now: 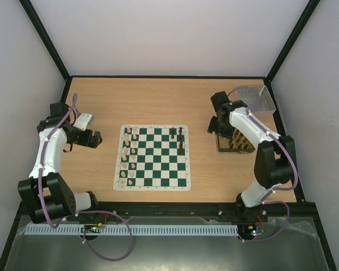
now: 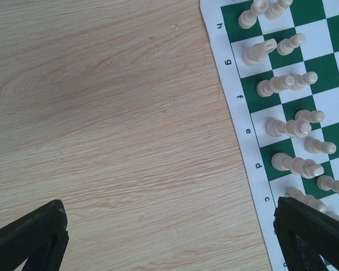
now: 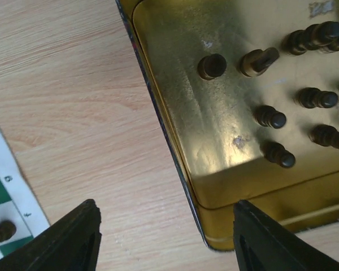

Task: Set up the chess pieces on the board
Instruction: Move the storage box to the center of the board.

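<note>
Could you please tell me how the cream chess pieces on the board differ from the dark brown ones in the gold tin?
The cream chess pieces are pale, the dark brown pieces far darker. The cream ones stand in two rows on the green-and-white checkered board; the dark ones sit in rows in the square gold metal tin. Both appear to stand upright.

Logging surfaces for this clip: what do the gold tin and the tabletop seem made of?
Gold tin: probably metal, glossy, since its floor shows glare and blurred reflections. Tabletop: wood or wood-look laminate, matte, with pale straight grain lines.
</note>
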`<state>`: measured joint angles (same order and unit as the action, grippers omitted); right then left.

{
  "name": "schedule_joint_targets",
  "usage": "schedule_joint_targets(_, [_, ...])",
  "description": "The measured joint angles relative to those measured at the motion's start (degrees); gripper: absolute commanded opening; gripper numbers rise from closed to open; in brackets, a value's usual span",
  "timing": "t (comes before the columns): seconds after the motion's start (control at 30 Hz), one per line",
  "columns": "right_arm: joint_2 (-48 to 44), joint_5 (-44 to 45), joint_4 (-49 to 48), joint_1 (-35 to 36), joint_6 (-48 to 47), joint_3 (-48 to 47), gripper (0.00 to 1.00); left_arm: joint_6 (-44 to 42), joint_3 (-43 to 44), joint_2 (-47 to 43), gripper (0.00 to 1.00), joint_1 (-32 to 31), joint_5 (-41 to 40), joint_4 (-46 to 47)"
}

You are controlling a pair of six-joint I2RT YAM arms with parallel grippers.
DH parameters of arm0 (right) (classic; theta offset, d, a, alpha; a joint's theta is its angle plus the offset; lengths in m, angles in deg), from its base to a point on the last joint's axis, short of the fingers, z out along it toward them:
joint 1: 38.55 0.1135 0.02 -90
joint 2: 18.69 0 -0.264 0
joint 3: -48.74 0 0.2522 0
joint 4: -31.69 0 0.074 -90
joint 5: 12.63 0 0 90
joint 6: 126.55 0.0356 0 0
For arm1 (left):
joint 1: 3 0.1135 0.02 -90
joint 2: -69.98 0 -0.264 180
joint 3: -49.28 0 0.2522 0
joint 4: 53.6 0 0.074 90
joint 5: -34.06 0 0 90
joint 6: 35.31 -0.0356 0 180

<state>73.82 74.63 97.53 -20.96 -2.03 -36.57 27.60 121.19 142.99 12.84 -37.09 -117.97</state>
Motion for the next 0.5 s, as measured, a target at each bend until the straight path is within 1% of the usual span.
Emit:
schedule_joint_targets(0.2, [5.5, -0.9, -2.6, -0.7, 0.5, -0.2, 0.52, -0.3, -0.1, 0.2, 0.99, 0.0, -0.4, 0.1])
schedule_joint_targets(0.4, [6.7, -1.0, -4.4, -1.0, 0.5, 0.2, 0.51, -0.8, -0.6, 0.2, 0.99, 0.0, -1.1, 0.1])
schedule_joint_targets(0.5, [6.6, -0.9, -5.7, -1.5, 0.4, 2.1, 0.51, -0.9, -0.8, 0.4, 0.99, 0.0, -1.1, 0.1])
